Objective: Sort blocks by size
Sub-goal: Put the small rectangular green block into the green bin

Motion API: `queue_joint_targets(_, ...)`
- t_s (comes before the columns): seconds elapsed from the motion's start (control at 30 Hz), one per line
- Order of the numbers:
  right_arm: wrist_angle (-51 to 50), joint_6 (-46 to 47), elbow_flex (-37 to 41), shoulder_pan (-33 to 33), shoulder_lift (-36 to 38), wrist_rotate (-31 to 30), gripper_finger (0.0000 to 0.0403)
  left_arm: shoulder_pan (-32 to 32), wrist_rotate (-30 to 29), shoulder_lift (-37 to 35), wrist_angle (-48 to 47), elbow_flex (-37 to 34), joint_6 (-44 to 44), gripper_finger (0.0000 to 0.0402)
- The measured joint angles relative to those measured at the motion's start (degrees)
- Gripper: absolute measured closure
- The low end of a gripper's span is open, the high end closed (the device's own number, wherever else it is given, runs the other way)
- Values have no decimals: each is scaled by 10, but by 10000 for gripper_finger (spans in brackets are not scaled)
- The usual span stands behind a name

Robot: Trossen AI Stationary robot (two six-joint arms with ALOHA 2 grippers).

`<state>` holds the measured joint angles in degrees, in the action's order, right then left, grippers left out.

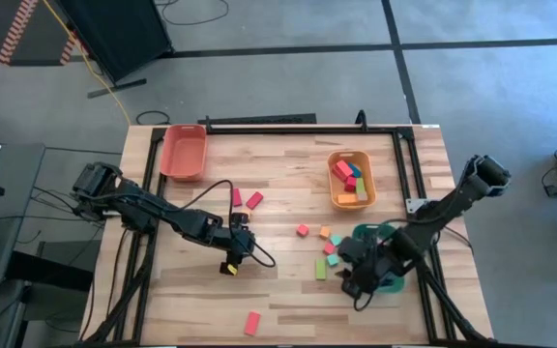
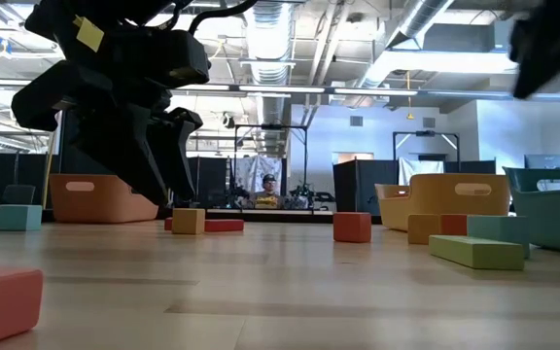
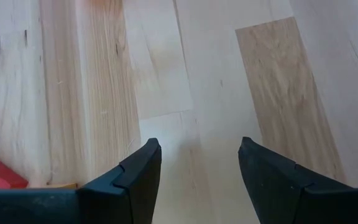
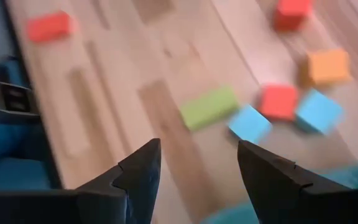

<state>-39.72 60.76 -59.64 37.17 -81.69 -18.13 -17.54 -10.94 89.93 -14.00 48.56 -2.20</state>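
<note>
Loose blocks lie flat on the wooden table: a red bar (image 1: 236, 196), a pink-red block (image 1: 254, 200), a cluster of small red (image 1: 303, 230), orange (image 1: 325, 233) and teal (image 1: 329, 247) blocks, a green bar (image 1: 321, 268) and a pink block (image 1: 252, 323) near the front edge. My left gripper (image 1: 242, 242) is open and empty over bare wood at the table's middle (image 3: 197, 168). My right gripper (image 1: 349, 275) is open and empty just right of the green bar (image 4: 209, 107), by the teal tray.
A red-orange tray (image 1: 184, 152) stands at the far left. An orange tray (image 1: 335, 198) at the far right holds several blocks. A teal tray (image 1: 387, 282) lies under my right arm. Bare wood lies between the pink block and the cluster.
</note>
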Motion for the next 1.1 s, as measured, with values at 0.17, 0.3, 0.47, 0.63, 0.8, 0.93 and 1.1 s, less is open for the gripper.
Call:
queue_joint_targets(0.17,71,-38,0,-13,-12,1,163,0,0,0,0,0,0,196)
queue_joint_targets(0.3,105,-39,0,-22,-45,28,163,0,0,0,1,0,0,196)
queue_joint_targets(0.47,151,-22,0,-39,-101,81,163,0,0,0,7,0,5,196)
queue_joint_targets(0.63,138,41,0,-67,-133,96,163,0,0,0,11,0,11,196)
queue_joint_targets(0.8,136,83,0,-85,-141,110,164,0,0,0,12,0,22,196)
queue_joint_targets(0.93,136,136,0,-85,-141,110,164,0,0,0,20,0,40,196)
queue_joint_targets(1.1,135,192,-1,-83,-163,106,164,0,0,0,40,0,65,196)
